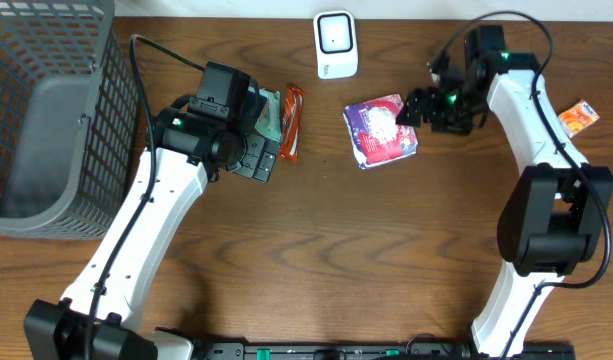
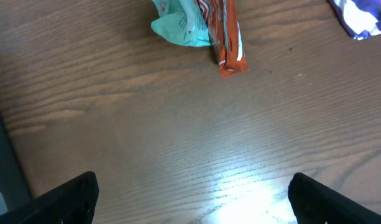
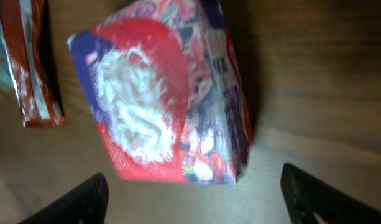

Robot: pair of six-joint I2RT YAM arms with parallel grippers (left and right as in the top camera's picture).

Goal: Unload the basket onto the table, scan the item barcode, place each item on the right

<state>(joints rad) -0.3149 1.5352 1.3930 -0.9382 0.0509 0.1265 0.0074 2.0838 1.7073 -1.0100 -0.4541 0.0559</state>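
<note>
Lying flat on the brown wooden table (image 1: 316,250), the purple-and-red plastic snack packet (image 1: 381,130) sat just in front of the white box-shaped scanner (image 1: 336,45), its print too blurred to read. The right gripper (image 1: 411,108) hovered at its right edge, fingers spread wide, holding nothing. The left gripper (image 2: 196,199) gaped equally wide over bare wood near an orange bar wrapper (image 2: 230,37) and a crumpled teal packet (image 2: 181,25). Open tabletop lay toward the front, and a grey mesh basket (image 1: 116,110) stood at the left edge.

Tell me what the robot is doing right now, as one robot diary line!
left tool: open, empty | right tool: open, over purple-red packet | packet: on table, not held
</note>
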